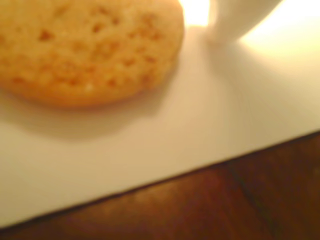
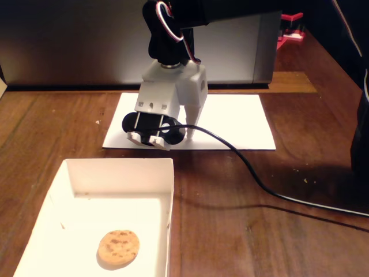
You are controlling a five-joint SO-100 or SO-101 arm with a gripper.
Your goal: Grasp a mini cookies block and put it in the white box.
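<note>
- Nearest the camera in the fixed view, the white box (image 2: 168,190) sits on the dark wooden table (image 2: 242,231), filling the lower left of the picture, with its open top facing up.
- One round, golden cookie (image 2: 118,249) lies flat on the floor of the white box, near the front and apart from the walls.
- A black cable (image 2: 253,176) runs across the table from the arm toward the right edge of the fixed view.
- Behind the box, a flat white paper sheet (image 2: 236,124) lies on the table, a strip of bare wood separating the two.
- The gripper (image 2: 188,136) hangs low over the front edge of the sheet, its white body pointing down; one white fingertip reaches the paper beside the black wrist camera housing (image 2: 151,126).
- In the wrist view, blurred and very close, a second cookie (image 1: 85,47) rests flat on the paper sheet (image 1: 165,145), filling the upper left, and its shadow falls on the paper.
- A white finger (image 1: 235,20) shows at the top of the wrist view, to the right of this cookie, with a bright gap between them; it does not touch the cookie.
- Only that one finger can be made out, so whether the jaws stand apart or together cannot be told. Nothing is seen held.
- The sheet's edge crosses the lower wrist view diagonally, with dark wood (image 1: 225,205) below it.
- Farthest back in the fixed view, a grey box-like unit (image 2: 86,40) stands behind the arm.
</note>
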